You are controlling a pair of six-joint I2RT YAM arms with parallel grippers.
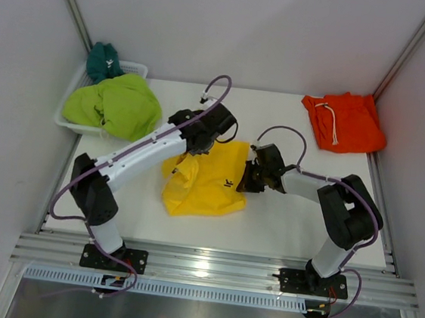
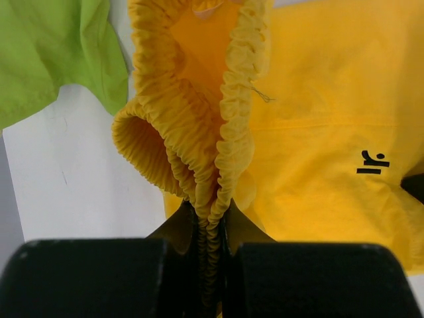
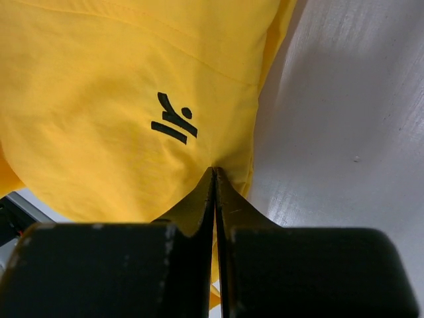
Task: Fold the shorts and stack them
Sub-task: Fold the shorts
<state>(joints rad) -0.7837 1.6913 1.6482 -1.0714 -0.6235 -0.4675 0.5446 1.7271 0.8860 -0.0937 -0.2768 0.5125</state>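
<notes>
The yellow shorts (image 1: 206,180) with a small dark label (image 1: 227,182) lie crumpled at the table's middle. My left gripper (image 1: 199,144) is shut on their elastic waistband (image 2: 218,159) at the far left corner. My right gripper (image 1: 247,176) is shut on the right edge of the yellow shorts (image 3: 119,99), beside the label (image 3: 173,119). The orange shorts (image 1: 344,121) with a white drawstring lie folded at the far right. The lime-green shorts (image 1: 116,103) and the teal shorts (image 1: 103,59) sit in the basket; the green ones also show in the left wrist view (image 2: 46,53).
A white plastic basket (image 1: 134,68) stands at the far left of the white table (image 1: 290,220). Grey walls close in the left, right and far sides. A metal rail (image 1: 209,266) runs along the near edge.
</notes>
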